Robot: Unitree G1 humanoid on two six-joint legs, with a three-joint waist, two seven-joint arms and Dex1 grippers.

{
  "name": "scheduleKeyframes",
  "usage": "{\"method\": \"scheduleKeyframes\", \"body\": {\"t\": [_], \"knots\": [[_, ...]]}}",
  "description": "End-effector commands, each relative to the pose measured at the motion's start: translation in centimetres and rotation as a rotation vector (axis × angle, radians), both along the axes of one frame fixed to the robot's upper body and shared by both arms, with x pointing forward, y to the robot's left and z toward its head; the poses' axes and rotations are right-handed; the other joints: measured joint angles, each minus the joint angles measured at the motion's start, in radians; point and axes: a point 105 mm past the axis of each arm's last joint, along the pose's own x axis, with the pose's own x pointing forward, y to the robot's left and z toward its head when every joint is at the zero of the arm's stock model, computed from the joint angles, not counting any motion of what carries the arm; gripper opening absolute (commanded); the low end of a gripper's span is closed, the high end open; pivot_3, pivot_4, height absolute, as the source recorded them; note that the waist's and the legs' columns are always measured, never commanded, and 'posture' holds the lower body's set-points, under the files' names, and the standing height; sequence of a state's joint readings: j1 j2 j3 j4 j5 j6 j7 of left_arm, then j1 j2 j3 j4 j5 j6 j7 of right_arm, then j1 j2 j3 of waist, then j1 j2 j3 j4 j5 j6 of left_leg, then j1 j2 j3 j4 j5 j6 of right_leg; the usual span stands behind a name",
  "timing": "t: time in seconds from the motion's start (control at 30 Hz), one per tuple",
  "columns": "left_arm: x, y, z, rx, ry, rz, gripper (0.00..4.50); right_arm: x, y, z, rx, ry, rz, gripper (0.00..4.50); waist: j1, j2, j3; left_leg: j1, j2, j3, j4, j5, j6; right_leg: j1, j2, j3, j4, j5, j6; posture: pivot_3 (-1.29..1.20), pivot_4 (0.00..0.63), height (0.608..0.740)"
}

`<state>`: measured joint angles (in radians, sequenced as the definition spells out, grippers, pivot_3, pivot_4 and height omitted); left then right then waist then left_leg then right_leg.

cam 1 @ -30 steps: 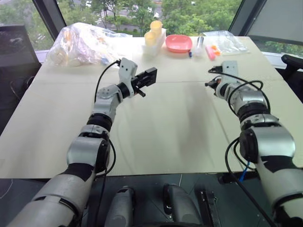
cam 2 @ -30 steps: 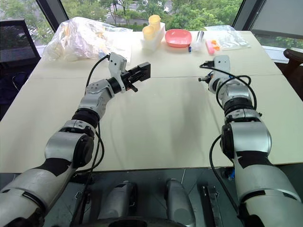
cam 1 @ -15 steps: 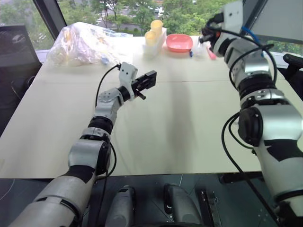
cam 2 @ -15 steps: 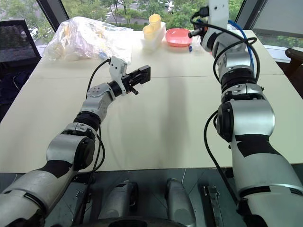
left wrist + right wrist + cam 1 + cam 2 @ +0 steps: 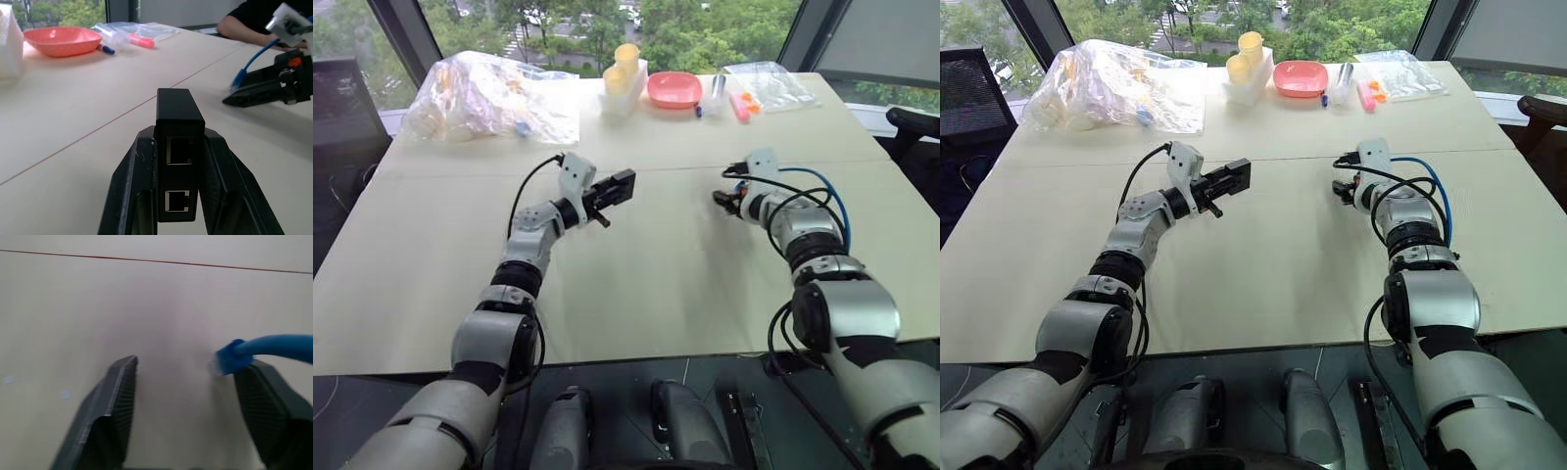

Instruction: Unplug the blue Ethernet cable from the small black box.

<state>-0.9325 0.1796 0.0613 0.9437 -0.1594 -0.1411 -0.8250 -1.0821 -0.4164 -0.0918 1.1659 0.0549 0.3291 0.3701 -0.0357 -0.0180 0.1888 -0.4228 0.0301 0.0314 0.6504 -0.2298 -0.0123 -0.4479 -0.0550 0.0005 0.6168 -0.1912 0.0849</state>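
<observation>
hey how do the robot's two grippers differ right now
The left gripper is shut on the small black box, gripping its sides; the right gripper is open and grips nothing, the blue cable loose by one finger. The left gripper is held above the table; the right gripper sits low over it. Both have two black fingers.

Setting: an office or lab-type test room. A large cream table [image 5: 666,284] made of joined panels occupies the centre of the frame. Full-height windows [image 5: 705,29] with dark frames run along the top, giving onto trees. Supplies line the far table edge: a clear plastic bag [image 5: 494,93], yellow cups [image 5: 622,69], and a pink bowl [image 5: 674,90]. A dark chair [image 5: 974,98] stands at upper left.
</observation>
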Motion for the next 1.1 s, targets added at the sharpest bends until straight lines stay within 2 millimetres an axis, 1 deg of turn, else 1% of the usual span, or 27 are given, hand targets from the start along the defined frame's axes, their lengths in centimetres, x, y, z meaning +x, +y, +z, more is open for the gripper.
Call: {"method": "scheduleKeyframes", "body": {"t": [0.03,0.2,0.27,0.33,0.4,0.47,0.53,0.6,0.63,0.7,0.73,0.8,0.87,0.93,1.03,1.1], "knots": [[-0.1,0.3,1.3,-0.001,-0.051,0.005,0.53,0.4,0.2,2.2,-0.039,-0.06,0.014,4.45,-0.001,0.0,0.0,0.0,0.0,0.0,0.0,0.0,0.0,0.0,0.0,0.0,0.0,0.0,0.0,0.0,0.15,0.74],[-0.4,0.7,1.6,-0.014,-0.061,0.019,0.53,0.1,1.1,3.8,-0.011,-0.103,0.022,4.45,-0.003,0.0,0.0,-0.001,0.0,0.0,-0.001,0.0,0.0,0.0,0.0,0.0,-0.001,0.0,0.0,0.0,0.15,0.74],[-0.9,0.8,1.5,0.001,-0.076,0.012,0.53,-0.9,1.7,4.6,0.013,-0.114,0.029,4.45,-0.002,0.0,0.0,-0.001,0.0,0.0,-0.001,0.0,0.0,0.0,0.0,0.0,-0.001,0.0,0.0,0.0,0.15,0.74],[-1.3,1.1,1.3,0.023,-0.09,0.011,0.53,-2.8,2.6,5.5,0.066,-0.116,0.043,4.45,0.001,0.0,0.0,-0.001,0.0,-0.001,-0.001,0.0,0.0,0.0,0.0,0.0,-0.001,0.0,0.0,0.0,0.15,0.74],[-1.8,1.8,1.3,0.027,-0.089,0.022,0.53,-6.4,4.8,5.8,0.24,-0.033,0.061,4.45,0.002,0.0,0.0,-0.001,0.001,-0.001,-0.001,0.0,0.0,0.0,0.0,-0.001,-0.001,0.0,0.0,0.0,0.15,0.74],[-2.2,2.4,1.4,0.026,-0.085,0.035,0.53,-9.7,6.7,5.5,0.438,0.064,0.061,4.45,0.0,0.001,0.0,-0.002,0.002,-0.002,-0.001,0.0,0.0,-0.001,0.0,-0.001,0.002,0.0,0.0,0.0,0.15,0.74],[-2.4,2.8,1.3,0.023,-0.071,0.045,0.53,-11.2,8.4,5.0,0.616,0.097,0.051,4.45,0.004,0.0,-0.001,-0.002,0.002,-0.003,0.0,0.0,0.0,-0.003,0.0,-0.002,0.005,0.0,0.0,0.0,0.15,0.74],[-2.7,3.0,1.1,0.027,-0.055,0.048,0.53,-11.8,9.9,4.7,0.778,0.102,0.035,4.45,0.015,0.001,0.0,-0.001,0.002,-0.004,0.002,0.0,0.0,-0.002,0.0,-0.003,0.008,0.0,-0.001,0.0,0.15,0.74],[-2.9,3.0,1.0,0.029,-0.049,0.048,0.53,-11.9,10.2,4.3,0.837,0.12,0.005,4.45,0.024,0.001,0.0,0.0,0.002,-0.004,0.003,0.0,0.0,-0.001,0.0,-0.003,0.008,0.001,-0.002,0.0,0.15,0.74],[-3.0,3.0,0.9,0.031,-0.043,0.048,0.53,-11.9,9.5,2.9,0.893,0.173,-0.076,4.45,0.032,0.002,-0.002,0.001,0.002,-0.005,0.004,0.0,0.0,0.004,-0.001,-0.005,0.002,0.0,-0.004,0.0,0.15,0.74],[-3.0,3.0,0.8,0.032,-0.04,0.049,0.53,-11.8,9.0,2.3,0.892,0.194,-0.1,4.45,0.03,0.002,-0.002,0.003,0.002,-0.004,0.004,0.0,0.0,0.007,-0.001,-0.006,-0.001,-0.001,-0.006,0.0,0.15,0.74],[-3.0,3.0,0.7,0.04,-0.041,0.048,0.53,-11.4,7.7,1.7,0.857,0.221,-0.129,4.45,0.023,0.002,-0.002,0.003,0.001,-0.002,0.004,0.0,0.0,0.007,-0.004,-0.005,-0.004,0.0,-0.007,0.0,0.15,0.74],[-3.0,3.0,0.8,0.046,-0.046,0.053,0.53,-11.1,6.5,1.6,0.798,0.233,-0.148,4.45,0.019,0.002,-0.002,0.003,0.001,-0.001,0.004,0.0,0.0,0.007,-0.005,-0.005,-0.004,0.0,-0.007,0.0,0.15,0.74],[-3.0,3.1,1.2,0.03,-0.052,0.059,0.53,-10.8,5.5,2.0,0.698,0.227,-0.142,4.45,0.016,0.002,-0.002,0.003,0.001,0.0,0.003,0.0,0.0,0.006,-0.004,-0.004,-0.003,0.0,-0.006,0.0,0.15,0.74],[-3.3,3.2,1.5,0.024,-0.054,0.058,0.53,-10.7,5.1,2.4,0.625,0.227,-0.119,4.45,0.018,0.002,-0.002,0.002,0.001,-0.002,0.001,0.001,0.0,0.005,-0.002,-0.004,-0.003,0.002,-0.003,0.0,0.15,0.74],[-3.6,3.4,1.2,0.043,-0.051,0.056,0.53,-10.9,5.1,2.1,0.602,0.243,-0.088,4.45,0.018,0.002,-0.002,0.002,0.001,-0.002,0.0,0.0,0.0,0.005,-0.001,-0.004,-0.003,0.001,-0.003,0.0,0.15,0.74]]}}
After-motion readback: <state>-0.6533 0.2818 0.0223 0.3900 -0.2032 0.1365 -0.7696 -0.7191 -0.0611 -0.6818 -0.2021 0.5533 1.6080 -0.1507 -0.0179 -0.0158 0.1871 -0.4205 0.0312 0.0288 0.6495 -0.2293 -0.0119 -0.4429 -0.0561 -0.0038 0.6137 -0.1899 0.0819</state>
